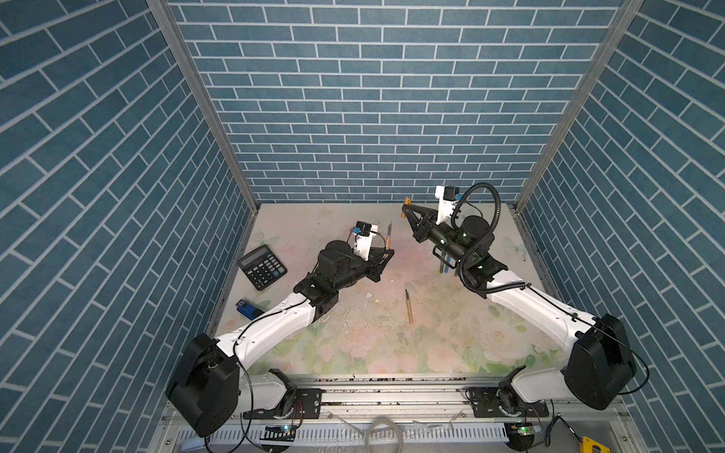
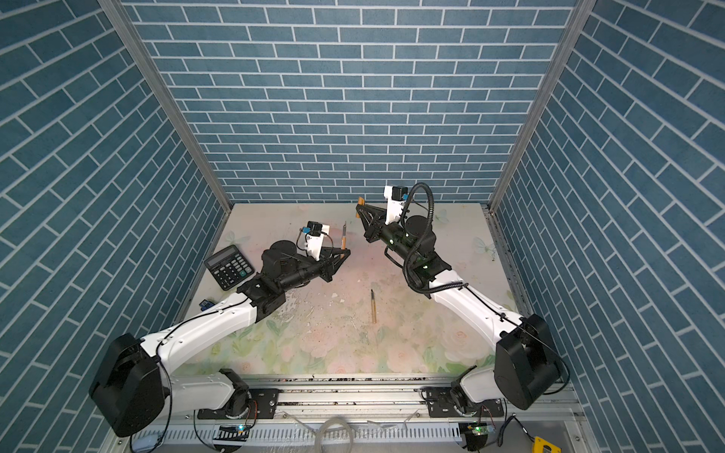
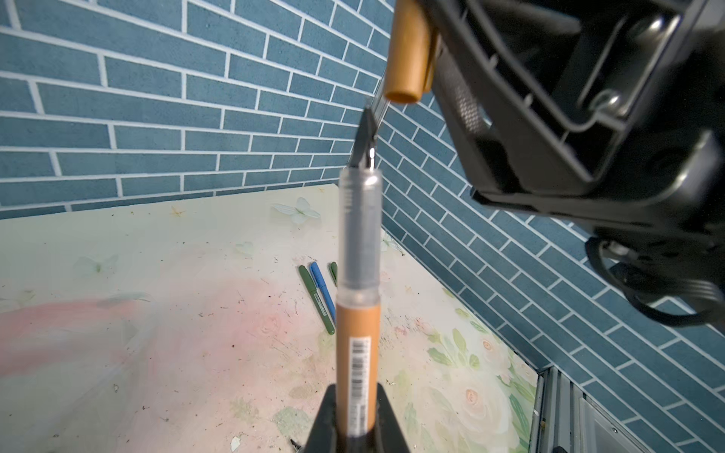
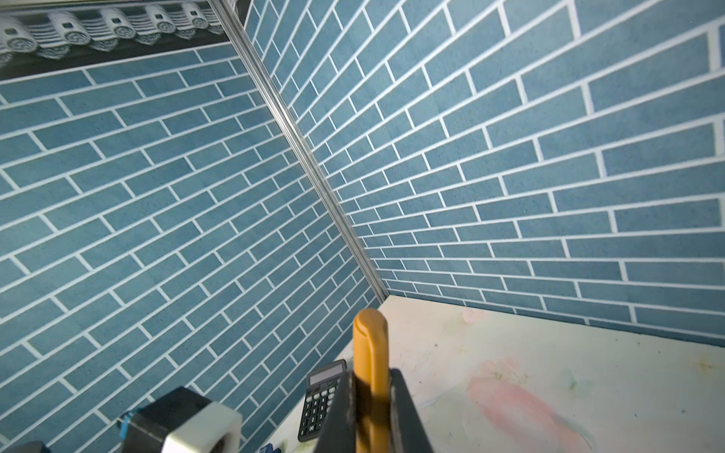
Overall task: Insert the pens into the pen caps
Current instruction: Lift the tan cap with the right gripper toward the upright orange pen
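Both arms raised and angled inward, left claw (image 1: 389, 253) clamped tight, right claw (image 1: 406, 208) clamped tight, tips close but apart

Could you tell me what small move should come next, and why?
The left gripper holds the tan pen roughly upright, tip up; in the left wrist view the tan-gold cap in the right gripper hangs just above the tip, apart and offset. So probably nudge the cap sideways over the tip before lowering.

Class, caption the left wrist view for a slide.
Left gripper aims a tan pen tip-first at the tan cap held by the right gripper.
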Controlling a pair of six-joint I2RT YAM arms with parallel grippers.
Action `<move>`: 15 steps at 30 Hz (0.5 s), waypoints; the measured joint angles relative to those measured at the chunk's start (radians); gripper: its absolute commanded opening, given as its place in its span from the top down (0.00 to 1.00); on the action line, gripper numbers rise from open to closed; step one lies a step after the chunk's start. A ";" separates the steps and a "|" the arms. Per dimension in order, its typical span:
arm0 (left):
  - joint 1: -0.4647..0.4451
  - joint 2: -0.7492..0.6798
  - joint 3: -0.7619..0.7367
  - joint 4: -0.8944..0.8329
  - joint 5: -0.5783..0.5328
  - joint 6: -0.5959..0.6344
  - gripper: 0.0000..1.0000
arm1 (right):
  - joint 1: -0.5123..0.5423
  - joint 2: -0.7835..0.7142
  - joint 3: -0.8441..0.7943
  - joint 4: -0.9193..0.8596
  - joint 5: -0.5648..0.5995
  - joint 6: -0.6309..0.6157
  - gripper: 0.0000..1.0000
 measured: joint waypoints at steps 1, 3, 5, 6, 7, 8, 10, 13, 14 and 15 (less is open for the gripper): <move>0.000 0.000 0.000 0.001 0.002 0.000 1.00 | 0.001 0.000 0.008 0.000 -0.002 0.001 0.96; 0.000 0.002 0.000 0.002 0.007 -0.001 1.00 | 0.005 0.000 0.025 0.001 -0.011 0.008 0.96; 0.000 0.003 0.000 0.002 0.011 -0.001 1.00 | 0.008 0.004 0.036 0.003 -0.022 0.018 0.96; 0.000 0.003 0.000 0.002 0.012 -0.001 1.00 | 0.010 0.008 0.042 0.004 -0.029 0.027 0.96; 0.000 0.003 0.000 0.002 0.013 -0.002 1.00 | 0.012 0.011 0.043 0.005 -0.033 0.034 0.96; 0.000 0.003 0.000 0.003 0.014 -0.003 1.00 | 0.014 0.014 0.044 0.005 -0.039 0.043 0.96; 0.000 0.003 0.000 0.005 0.015 -0.004 1.00 | 0.020 0.021 0.044 0.005 -0.046 0.061 0.97; -0.002 0.003 0.000 0.008 0.015 -0.005 1.00 | 0.030 0.030 0.044 0.004 -0.049 0.078 0.97; -0.002 0.003 0.000 0.008 0.015 -0.006 1.00 | 0.032 0.032 0.044 0.004 -0.049 0.079 0.97; -0.002 0.003 0.000 0.008 0.015 -0.007 1.00 | 0.034 0.032 0.044 0.004 -0.049 0.080 0.97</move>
